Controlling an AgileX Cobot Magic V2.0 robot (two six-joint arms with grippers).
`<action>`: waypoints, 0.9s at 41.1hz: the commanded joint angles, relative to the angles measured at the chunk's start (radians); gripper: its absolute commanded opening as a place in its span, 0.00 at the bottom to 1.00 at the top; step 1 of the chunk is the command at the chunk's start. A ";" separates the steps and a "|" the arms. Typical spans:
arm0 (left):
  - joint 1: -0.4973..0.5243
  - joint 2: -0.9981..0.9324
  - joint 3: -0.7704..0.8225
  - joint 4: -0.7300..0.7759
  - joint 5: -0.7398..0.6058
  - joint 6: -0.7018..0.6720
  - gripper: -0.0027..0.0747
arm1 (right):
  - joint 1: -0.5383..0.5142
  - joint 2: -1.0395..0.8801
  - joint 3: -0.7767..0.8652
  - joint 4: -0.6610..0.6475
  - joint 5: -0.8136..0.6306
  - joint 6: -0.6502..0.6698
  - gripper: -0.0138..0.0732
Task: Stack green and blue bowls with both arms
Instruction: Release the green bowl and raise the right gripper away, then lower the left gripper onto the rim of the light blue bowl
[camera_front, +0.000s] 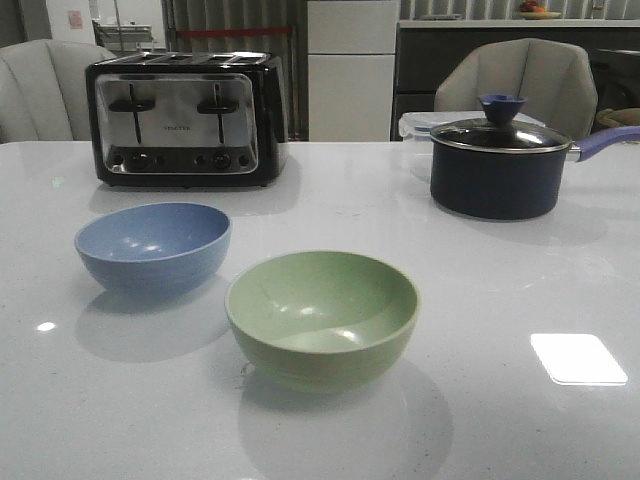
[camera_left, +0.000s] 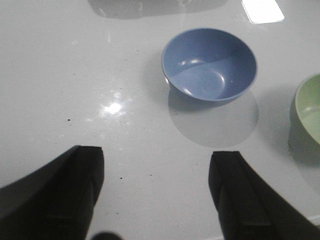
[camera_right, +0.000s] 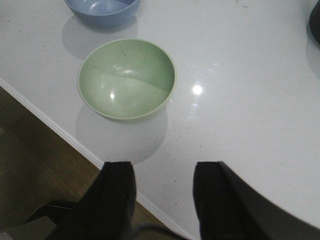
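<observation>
Table (camera_front: 520, 290): you have a glossy white top running the full width of the front view, with ceiling lights mirrored on it.
Toaster (camera_front: 185, 118): you see it at the far left of the table, chrome face with black ends, two lever slots toward you.
Saucepan (camera_front: 498, 165): it stands far right, dark navy with a glass lid, a blue knob on top and a purple handle pointing right; a clear lidded container sits just behind it.
Green bowl (camera_front: 321, 316): you find it upright and empty near the front edge, roughly centre, nearest of all the objects to you. It sits apart from the blue bowl, to that bowl's right and closer.
Blue bowl (camera_front: 153, 246): upright and empty, left of centre, in front of the toaster and well clear of it.
Left gripper (camera_left: 157, 195): your left wrist camera shows both dark fingers spread wide with bare table between them; it holds nothing, and the blue bowl lies ahead of it, untouched.
Right gripper (camera_right: 164, 200): its fingers are parted and grasp nothing; it hangs over the table's near edge, with the green bowl ahead and apart from it.
</observation>
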 joint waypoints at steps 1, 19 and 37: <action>-0.038 0.051 -0.052 -0.013 -0.065 -0.005 0.69 | 0.003 -0.013 -0.017 -0.002 -0.058 -0.016 0.62; -0.053 0.481 -0.277 -0.016 -0.113 -0.015 0.84 | 0.003 -0.013 -0.017 -0.002 -0.059 -0.016 0.62; -0.053 0.899 -0.515 0.010 -0.179 -0.015 0.84 | 0.003 -0.013 -0.017 -0.002 -0.058 -0.016 0.62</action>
